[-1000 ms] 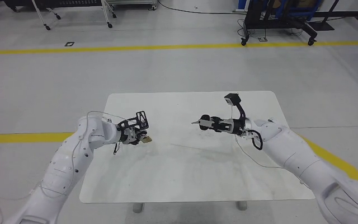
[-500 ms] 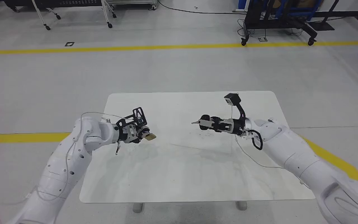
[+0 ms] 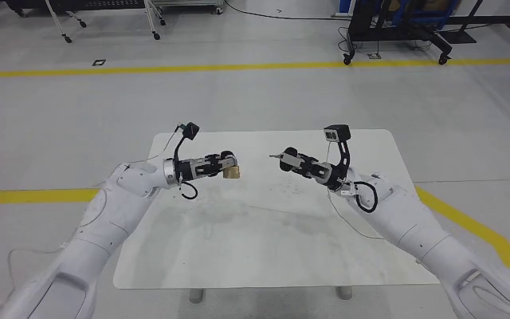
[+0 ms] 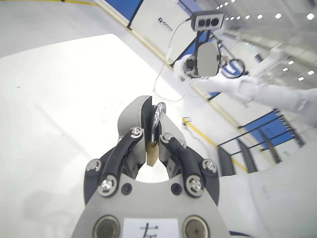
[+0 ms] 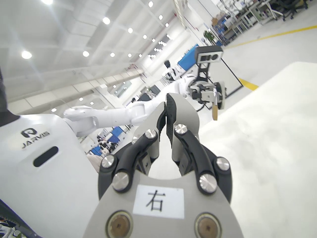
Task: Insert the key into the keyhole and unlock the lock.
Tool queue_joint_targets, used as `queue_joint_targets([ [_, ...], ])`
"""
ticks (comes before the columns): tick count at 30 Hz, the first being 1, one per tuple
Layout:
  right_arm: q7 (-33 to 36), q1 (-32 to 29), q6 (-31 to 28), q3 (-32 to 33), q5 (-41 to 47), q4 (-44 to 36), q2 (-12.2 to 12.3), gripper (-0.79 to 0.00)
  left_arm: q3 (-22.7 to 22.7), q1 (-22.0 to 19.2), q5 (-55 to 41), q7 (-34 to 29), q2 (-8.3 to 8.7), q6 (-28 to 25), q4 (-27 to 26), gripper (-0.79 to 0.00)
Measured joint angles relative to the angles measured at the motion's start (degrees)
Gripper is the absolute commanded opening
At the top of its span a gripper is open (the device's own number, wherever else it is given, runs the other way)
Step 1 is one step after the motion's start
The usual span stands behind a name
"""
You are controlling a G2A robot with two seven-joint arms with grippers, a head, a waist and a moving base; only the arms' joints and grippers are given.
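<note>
left tool [image 4: 154, 115] grips the lock [image 4: 151, 153], right tool [image 5: 167, 110] the key [image 3: 274, 156].

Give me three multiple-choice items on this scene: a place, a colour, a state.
1. Where is the padlock? A. on the table B. in the left gripper C. on the floor
2. Its body's colour? A. red B. blue C. brass
3. The key is A. inserted B. apart from the padlock C. on its shackle
Answers: 1 B, fingers clamp it; 2 C, clear in the left wrist view; 3 B, a gap shows in the top view.
</note>
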Motion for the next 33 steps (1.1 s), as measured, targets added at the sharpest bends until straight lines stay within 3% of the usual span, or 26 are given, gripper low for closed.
queue_joint_targets([
  [4,1.0,-1.5,0.1,0.8,1.2,-1.5,-0.6,-0.785,2.0,-3.4,-10.8,-4.6,-1.66,3.5,3.2,-0.785],
  [12,1.0,-1.5,0.1,0.8,1.1,-1.4,-0.6,-0.785,1.9,-3.1,-10.4,-4.3,-1.60,3.5,3.0,-0.785],
  [14,0.9,-1.5,0.1,0.8,1.2,-1.5,-0.6,-0.785,2.0,-2.1,-10.2,-3.1,-1.63,5.9,2.2,-0.785],
  [18,-2.0,-2.5,0.9,2.3,2.0,-3.3,-1.0,-0.785,1.8,0.9,-20.7,-3.3,-2.48,23.9,-0.2,-0.785],
  [21,-2.3,-3.0,1.4,2.5,2.7,-3.9,-1.6,-0.785,3.1,0.0,-26.1,0.0,-3.53,39.5,1.5,-0.785],
  [24,-2.0,-3.2,2.0,2.8,3.1,-3.0,-2.1,-0.785,4.3,-1.6,-30.1,1.5,-4.99,51.2,1.6,-0.785],
  [27,-2.7,-3.8,1.9,3.6,3.2,-1.9,-2.5,-0.785,6.1,-4.1,-27.3,3.2,-6.37,56.3,3.4,-0.785],
  [30,-3.5,-4.8,2.1,4.5,3.2,-1.9,-2.6,-0.785,7.1,-5.7,-24.8,5.1,-7.47,55.2,5.2,-0.785],
  [33,-3.5,-4.9,2.1,4.5,3.4,-2.0,-2.6,-0.785,7.2,-5.8,-24.7,5.1,-7.50,54.9,5.3,-0.785],
])
